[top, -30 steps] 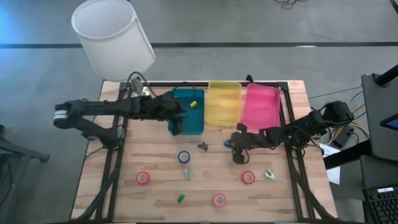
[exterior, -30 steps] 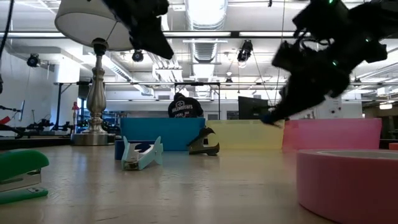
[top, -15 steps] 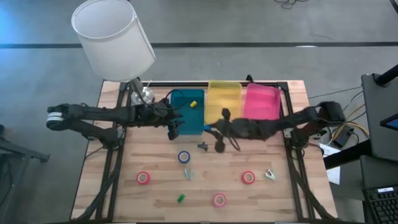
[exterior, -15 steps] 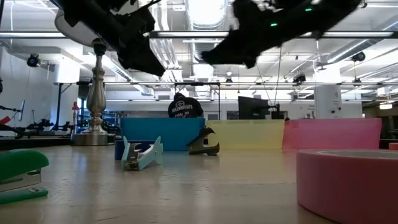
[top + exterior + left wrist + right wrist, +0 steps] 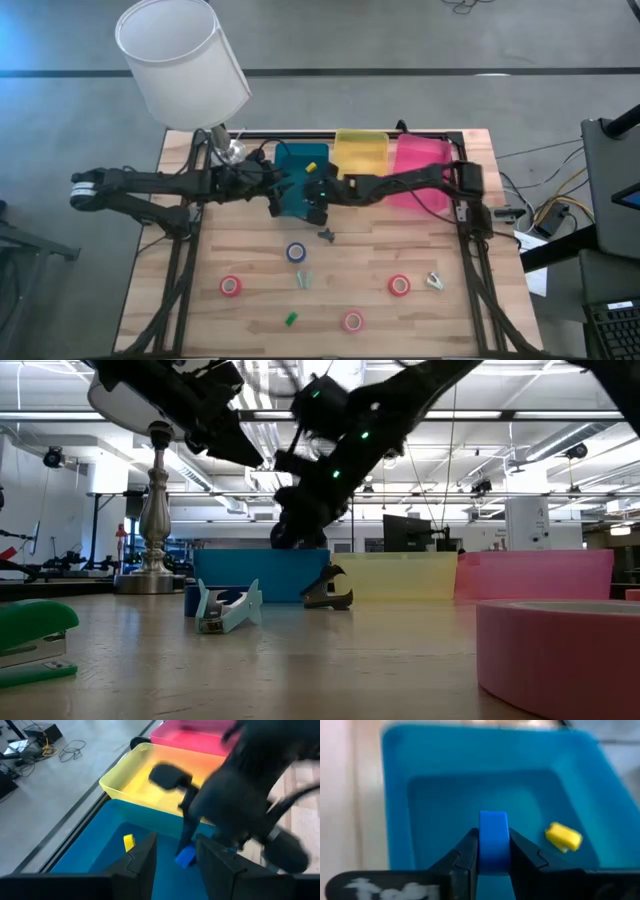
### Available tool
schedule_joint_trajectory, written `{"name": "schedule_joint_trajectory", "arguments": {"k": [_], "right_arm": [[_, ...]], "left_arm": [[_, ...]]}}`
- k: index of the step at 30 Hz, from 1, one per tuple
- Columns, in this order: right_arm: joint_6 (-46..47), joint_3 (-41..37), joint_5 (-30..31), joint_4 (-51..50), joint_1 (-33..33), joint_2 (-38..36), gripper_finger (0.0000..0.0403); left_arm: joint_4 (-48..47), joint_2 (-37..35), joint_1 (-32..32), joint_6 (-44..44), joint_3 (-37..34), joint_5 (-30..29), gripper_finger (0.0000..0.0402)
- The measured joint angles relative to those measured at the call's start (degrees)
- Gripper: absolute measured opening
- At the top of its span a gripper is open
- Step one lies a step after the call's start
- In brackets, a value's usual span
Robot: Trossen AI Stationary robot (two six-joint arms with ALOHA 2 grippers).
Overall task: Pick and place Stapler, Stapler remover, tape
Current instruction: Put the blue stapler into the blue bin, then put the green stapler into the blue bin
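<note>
Two arms meet over the blue bin (image 5: 300, 185) at the far side of the table (image 5: 250, 330). The right claw (image 5: 493, 851) hangs above the bin's hollow, pinching a small blue stapler (image 5: 493, 840), smooth and blocky, between its dark fingers, likely so it can be let go to land beside the small yellow stapler (image 5: 563, 836) already lying inside. The left claw (image 5: 175, 865) hovers well above the same bin with its fingers apart and nothing between them, apparently waiting. Next to the blue bin stand a yellow bin (image 5: 360, 165) and a pink bin (image 5: 425, 170), all glossy translucent plastic, probably one per kind of item. Out on the bare wood lie four rings of tape, one blue roll (image 5: 296, 252) and three pink rolls (image 5: 231, 286), with a dark toothed staple remover (image 5: 327, 236) near the bins and a green stapler (image 5: 291, 319) towards the near edge.
</note>
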Motion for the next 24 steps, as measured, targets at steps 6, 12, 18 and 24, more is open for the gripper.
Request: {"name": "schedule_joint_trajectory", "arguments": {"k": [6, 12, 18, 24], "right_arm": [[0.78, 10.12, 0.00, -12.46, -1.46, 8.02, 0.0085], [2.38, 17.06, -0.90, -23.10, -1.96, 12.17, 0.0098], [0.45, 19.82, -0.54, -26.23, -2.05, 13.18, 0.0127], [2.85, 19.74, -0.09, -28.64, -2.01, 10.61, 0.0155]], "left_arm": [[-0.21, -0.06, -0.02, 1.49, 0.00, -0.12, 0.0138], [-0.15, -0.21, -0.02, 2.03, 0.00, -0.09, 0.0138], [-0.73, -0.25, 0.00, 1.74, 0.00, -0.59, 0.0138], [-1.60, -0.32, 0.00, 0.01, 0.00, -0.17, 0.0138]]}}
